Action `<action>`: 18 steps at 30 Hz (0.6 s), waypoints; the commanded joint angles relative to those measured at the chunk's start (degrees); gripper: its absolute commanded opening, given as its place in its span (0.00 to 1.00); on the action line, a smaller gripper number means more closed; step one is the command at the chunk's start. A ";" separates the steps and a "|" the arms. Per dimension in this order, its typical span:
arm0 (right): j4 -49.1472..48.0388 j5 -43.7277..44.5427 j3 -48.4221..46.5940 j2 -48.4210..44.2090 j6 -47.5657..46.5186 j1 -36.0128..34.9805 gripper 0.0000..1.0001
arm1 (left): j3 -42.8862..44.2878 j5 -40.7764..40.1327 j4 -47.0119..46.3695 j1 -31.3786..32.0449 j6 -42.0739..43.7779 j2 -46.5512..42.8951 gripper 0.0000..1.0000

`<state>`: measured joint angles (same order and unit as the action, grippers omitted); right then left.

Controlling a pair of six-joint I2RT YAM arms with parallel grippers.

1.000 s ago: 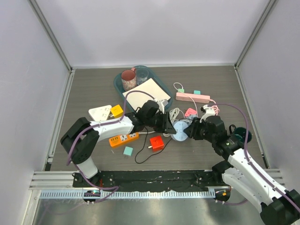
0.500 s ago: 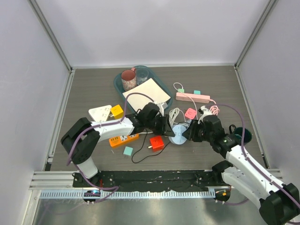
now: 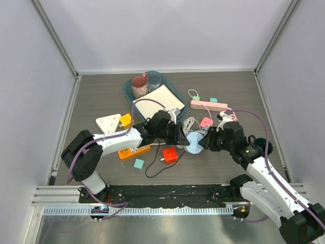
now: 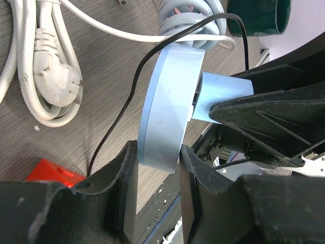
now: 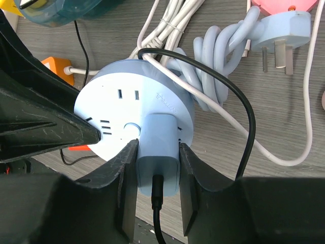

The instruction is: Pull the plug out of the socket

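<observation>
A round light-blue socket (image 3: 194, 140) is held on edge between the two arms. My left gripper (image 4: 157, 175) is shut on its rim (image 4: 165, 117). A light-blue plug (image 5: 157, 152) with a black cable sits in the socket's face (image 5: 122, 109). My right gripper (image 5: 157, 175) is shut on the plug's sides. In the left wrist view the plug (image 4: 221, 96) still joins the socket, with a narrow gap showing at its base. In the top view my right gripper (image 3: 207, 143) meets my left gripper (image 3: 184, 141) at the socket.
An orange strip (image 3: 133, 150), red cube (image 3: 170, 155), teal adapter (image 3: 138, 163), white strip (image 3: 108, 122), yellow cube (image 3: 126, 120), pink strip (image 3: 208, 105), pink plug (image 3: 205, 122), coiled white cords (image 3: 190, 123), teal tray (image 3: 131, 92) with cups and paper, green mug (image 3: 260, 147).
The socket and both grippers have barely moved. Both grips are unchanged.
</observation>
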<state>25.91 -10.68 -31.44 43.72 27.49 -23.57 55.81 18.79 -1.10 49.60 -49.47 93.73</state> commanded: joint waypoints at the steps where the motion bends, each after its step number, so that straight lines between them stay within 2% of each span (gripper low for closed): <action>1: -11.05 -8.48 -3.71 -6.54 3.01 -0.16 0.01 | -2.99 -17.91 11.30 -2.49 2.89 2.94 0.00; 5: -9.22 -5.06 -5.82 -8.13 0.91 -0.16 0.01 | -2.90 -17.73 11.47 -2.41 2.36 3.39 0.00; 9: -8.51 -6.90 -5.83 -6.38 0.81 -0.07 0.01 | -2.46 -17.29 11.56 -2.41 2.28 3.30 0.00; 14: -13.60 -7.26 0.50 -4.62 3.89 -0.77 0.01 | -1.06 -15.62 10.68 -1.62 2.88 2.59 0.00; 17: -11.16 -2.61 -0.81 -3.30 2.23 -2.52 0.01 | 1.49 -17.72 14.35 -1.26 3.94 3.47 0.00; 18: -7.67 0.19 -3.08 -1.90 1.35 -2.70 0.01 | 2.71 -18.25 15.68 -1.26 4.12 4.78 0.00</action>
<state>23.49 -10.17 -28.53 41.56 28.60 -24.12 56.66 17.41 0.86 50.04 -49.04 93.97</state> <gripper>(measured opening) 0.371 0.345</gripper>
